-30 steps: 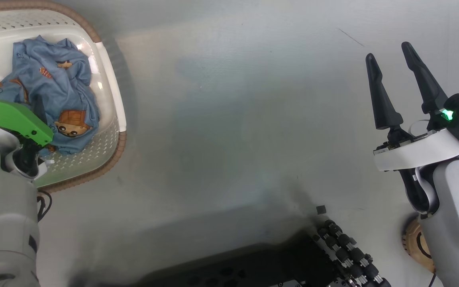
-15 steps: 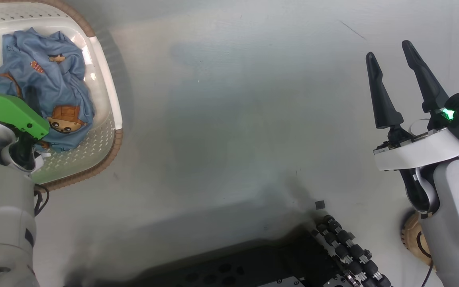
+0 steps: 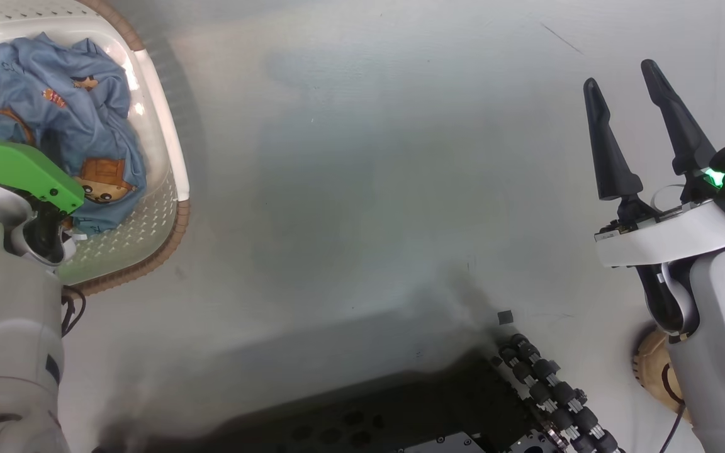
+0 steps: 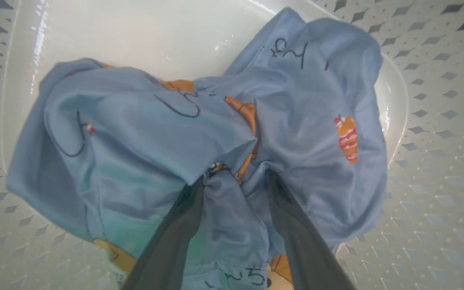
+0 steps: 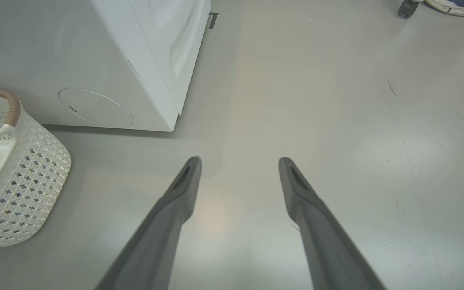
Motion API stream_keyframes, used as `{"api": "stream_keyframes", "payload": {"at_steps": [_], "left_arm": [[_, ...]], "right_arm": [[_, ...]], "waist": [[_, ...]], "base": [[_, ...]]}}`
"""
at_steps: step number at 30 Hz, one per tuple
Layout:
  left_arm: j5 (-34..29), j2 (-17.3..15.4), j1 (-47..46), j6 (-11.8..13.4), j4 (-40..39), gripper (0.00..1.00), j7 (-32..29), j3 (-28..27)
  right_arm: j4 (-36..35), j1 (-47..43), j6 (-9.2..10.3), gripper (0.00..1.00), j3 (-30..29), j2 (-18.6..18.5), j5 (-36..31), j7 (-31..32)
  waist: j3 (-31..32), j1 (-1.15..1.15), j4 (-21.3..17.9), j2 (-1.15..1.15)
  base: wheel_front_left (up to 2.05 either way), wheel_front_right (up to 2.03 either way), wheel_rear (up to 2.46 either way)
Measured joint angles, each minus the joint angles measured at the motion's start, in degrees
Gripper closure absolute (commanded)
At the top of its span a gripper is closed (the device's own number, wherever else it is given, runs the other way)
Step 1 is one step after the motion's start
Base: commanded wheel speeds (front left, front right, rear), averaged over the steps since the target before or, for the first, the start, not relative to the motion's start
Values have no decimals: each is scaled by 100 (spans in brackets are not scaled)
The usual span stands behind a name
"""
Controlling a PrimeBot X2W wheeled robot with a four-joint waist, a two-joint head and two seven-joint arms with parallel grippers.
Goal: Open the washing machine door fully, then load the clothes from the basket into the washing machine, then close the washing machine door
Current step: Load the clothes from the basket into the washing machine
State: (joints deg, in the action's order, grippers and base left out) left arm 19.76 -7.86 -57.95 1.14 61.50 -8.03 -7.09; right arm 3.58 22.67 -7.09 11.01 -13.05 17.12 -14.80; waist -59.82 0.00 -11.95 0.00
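Left hand (image 4: 239, 176) set deep in the blue bear-print clothes (image 4: 135, 133), which lie in the basket (image 4: 429, 121) around its fingers (image 4: 175, 233). Fingers are parted astride a fold (image 4: 232, 205), grip uncertain. Close firmly on that fold before lifting. Right hand (image 3: 620, 74) wide open, empty.

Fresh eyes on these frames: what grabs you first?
The blue bear-print clothes, bunched in the white basket at the head view's upper left, with the left gripper pushed into the folds, its fingers apart. Then the right gripper, open above the grey floor at that view's right. The right wrist view has the washing machine, its white corner beside the basket.
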Motion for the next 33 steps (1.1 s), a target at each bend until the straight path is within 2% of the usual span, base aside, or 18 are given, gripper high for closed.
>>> {"api": "stream_keyframes", "payload": {"at_steps": [3, 4, 5, 12, 18, 24, 33], "left_arm": [[0, 0, -31, -1, 14, 92, 67, 7], [-2, 1, -48, -5, 18, 92, 127, 18], [-9, 1, -61, -5, 18, 100, 179, 22], [-9, 33, -81, -67, 175, 100, 367, 42], [-15, 86, -32, -266, 216, 100, 672, 131], [-15, 196, 169, -455, 221, 100, 1124, 152], [-15, 385, 640, -603, 220, 100, 1873, 245]], "right_arm": [[-5, 4, 0, 0, -16, -4, 0, 0], [-5, 7, 0, 0, -20, -5, 0, 0], [-4, 14, 0, 0, -23, -5, 0, 0], [13, 120, 0, 0, -25, 14, -8, 0], [93, 126, 0, 0, -70, 48, -8, 0], [187, 139, 0, 0, -126, 76, -8, 0], [348, 137, 0, 0, -189, 110, -32, 0]], "waist": [[-29, 0, 5, 0], [-36, 0, 7, 0], [-43, 0, 10, 0], [-7, 0, 37, 0], [138, 0, 84, 0], [376, 0, 159, 0], [913, 0, 312, 0]], "base": [[0, 0, 0], [0, 0, 0], [0, 0, 0], [0, 0, 0], [0, 0, 0], [0, 0, 0], [0, 0, 0]]}}
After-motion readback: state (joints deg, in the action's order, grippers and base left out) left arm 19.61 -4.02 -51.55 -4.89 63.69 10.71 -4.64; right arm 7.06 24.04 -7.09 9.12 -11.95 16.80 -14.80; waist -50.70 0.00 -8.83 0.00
